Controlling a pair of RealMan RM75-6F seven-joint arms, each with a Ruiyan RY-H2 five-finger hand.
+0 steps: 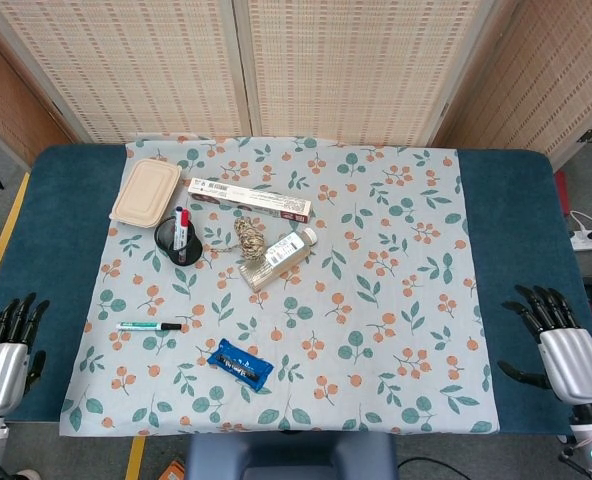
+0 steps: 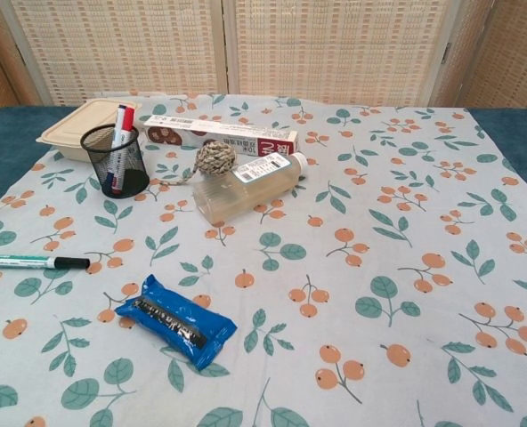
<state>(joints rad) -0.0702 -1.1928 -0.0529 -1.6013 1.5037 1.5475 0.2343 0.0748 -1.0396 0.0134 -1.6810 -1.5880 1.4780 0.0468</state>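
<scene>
Both hands empty with fingers spread, the left hand (image 1: 4, 345) sits at the table's edge, the green marker (image 1: 149, 326) lying nearest, ahead and to its inner side — likely light, stiff and slippery, best pinched mid-barrel — while the right hand (image 1: 558, 342) rests well apart.

Both empty hands, left hand (image 1: 4, 352) and right hand (image 1: 559, 345), flanking the floral cloth (image 1: 376, 300).

Lying on the cloth: one bottle (image 1: 278, 259), one long box (image 1: 249, 200), one twine ball (image 1: 248, 236), one blue packet (image 1: 240, 364), one lidded container (image 1: 145, 191), one mesh cup (image 1: 178, 241), one loose marker (image 1: 149, 326).
</scene>
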